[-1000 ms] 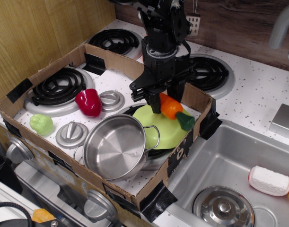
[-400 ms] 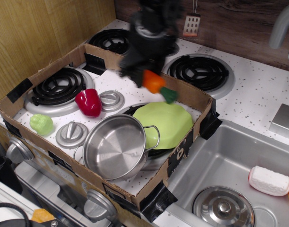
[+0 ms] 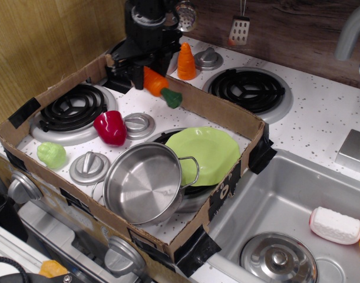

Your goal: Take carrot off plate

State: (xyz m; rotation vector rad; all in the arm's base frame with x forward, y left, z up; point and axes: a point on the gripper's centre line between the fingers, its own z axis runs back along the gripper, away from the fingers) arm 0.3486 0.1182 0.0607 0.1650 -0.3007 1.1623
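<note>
- The black arm reaches down from the top of the view, its fingers [image 3: 145,75] hanging above the back-left corner of the cardboard box [image 3: 227,121], over the white stove surface [image 3: 321,118].
- The fingers are clamped on the carrot [image 3: 161,86]; they grip its orange body near the thick end, and the dark green stem cap points down and to the right, clear of them.
- The carrot hangs tilted in the air just inside the box's back wall, well apart from the plate [image 3: 212,153] and touching nothing but the fingers.
- The lime-green plate lies bare in the right part of the box, its near-left edge tucked behind the steel pot [image 3: 143,184].
- A second ago the arm stood right over the plate with the carrot lying on its far edge; the arm has since travelled up and to the left, carrying the carrot off.
- With the arm moved away, a short orange cone toy [image 3: 186,62] and a silver stove knob [image 3: 209,58] now show behind the box.
- The red pepper [image 3: 111,127], the pale green toy [image 3: 51,154], the pot and the plate sit where they did before.
</note>
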